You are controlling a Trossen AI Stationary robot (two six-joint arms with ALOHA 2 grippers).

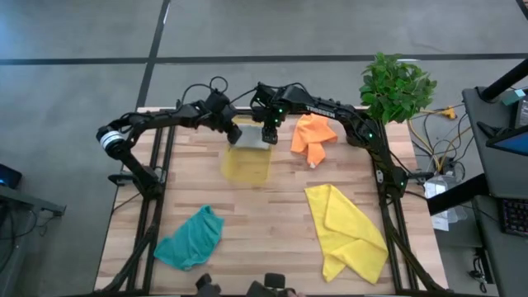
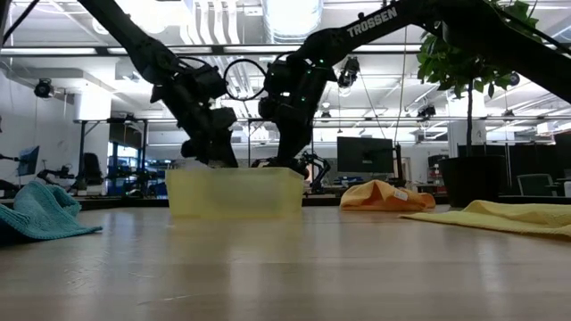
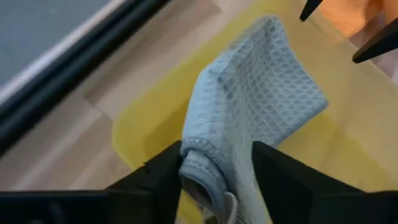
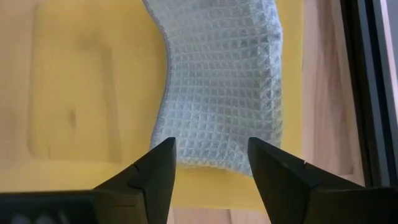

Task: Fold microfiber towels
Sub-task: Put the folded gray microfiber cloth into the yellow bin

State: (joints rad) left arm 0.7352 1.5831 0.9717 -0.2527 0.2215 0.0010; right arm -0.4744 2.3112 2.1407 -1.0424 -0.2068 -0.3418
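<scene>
A pale wooden table stands on a grey floor, with a leafy plant at its far right corner and desks and monitors in the room behind.

Both arms meet over the far middle of the table. The left gripper has its two dark fingers set apart, with the rolled edge of the light grey towel lying between them; whether they press on it I cannot tell. The right gripper also has its fingers parted, hanging just above the right edge of the same grey cloth, not touching it from what I can see. The grey towel, with its waffle weave, lies folded in the far end of the translucent yellow tray.

Just right of the tray lies the orange towel, crumpled. The larger yellow towel is spread and partly doubled over at the near right, and the teal towel lies bunched at the near left, well apart from the others.
</scene>
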